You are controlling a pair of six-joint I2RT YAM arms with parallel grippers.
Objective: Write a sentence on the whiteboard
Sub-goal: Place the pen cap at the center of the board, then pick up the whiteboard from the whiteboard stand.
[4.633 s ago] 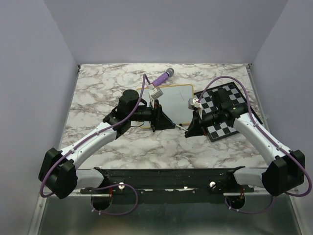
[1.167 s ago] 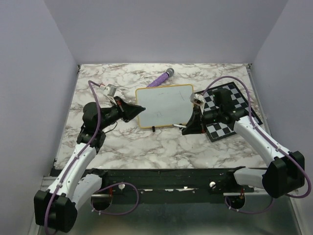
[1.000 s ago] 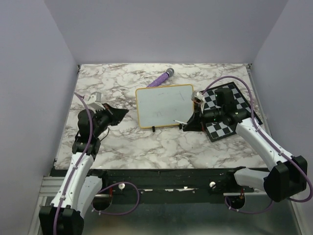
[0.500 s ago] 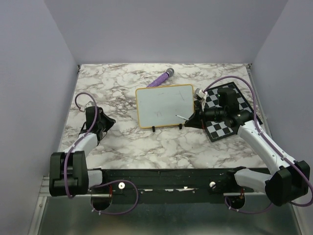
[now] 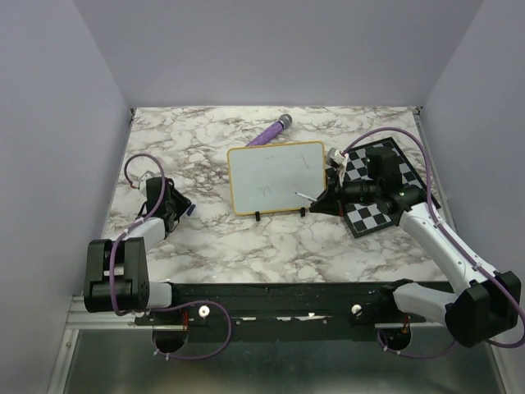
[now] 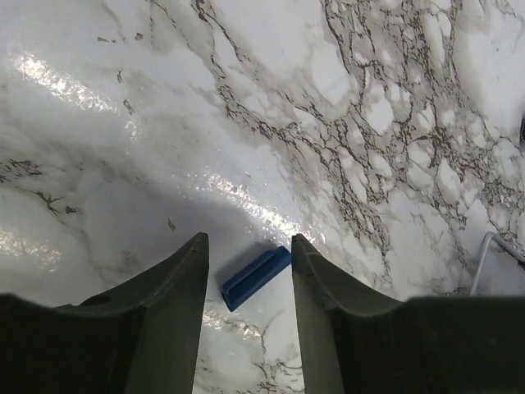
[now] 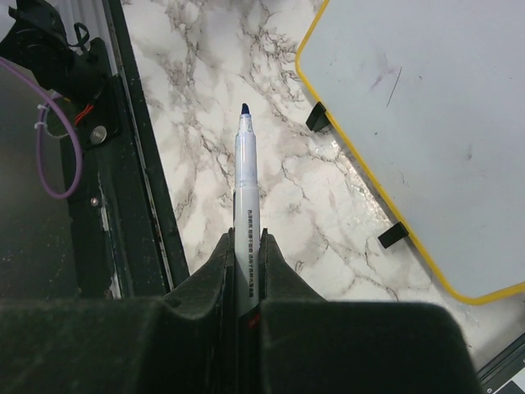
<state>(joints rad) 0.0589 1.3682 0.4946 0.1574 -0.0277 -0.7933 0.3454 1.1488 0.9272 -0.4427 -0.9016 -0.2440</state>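
Roughly mid-table, propped up on the marble (image 5: 246, 238): whiteboard (image 5: 275, 178) — white face, yellow-tan frame, rounded corners, two black feet on its near edge, only faint strokes (image 5: 267, 189). Just right, right gripper (image 5: 321, 201) clamped on an uncapped blue marker (image 7: 246, 164). Well left, left gripper (image 6: 248, 242) spread open over a blue cap (image 6: 256, 277).

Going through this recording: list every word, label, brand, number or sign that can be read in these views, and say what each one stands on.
On the marker barrel: a line of small dark print, too small to read.
On the whiteboard: only a few faint strokes, no readable word.
On the chessboard: no lettering visible.
No other text shows in any view.
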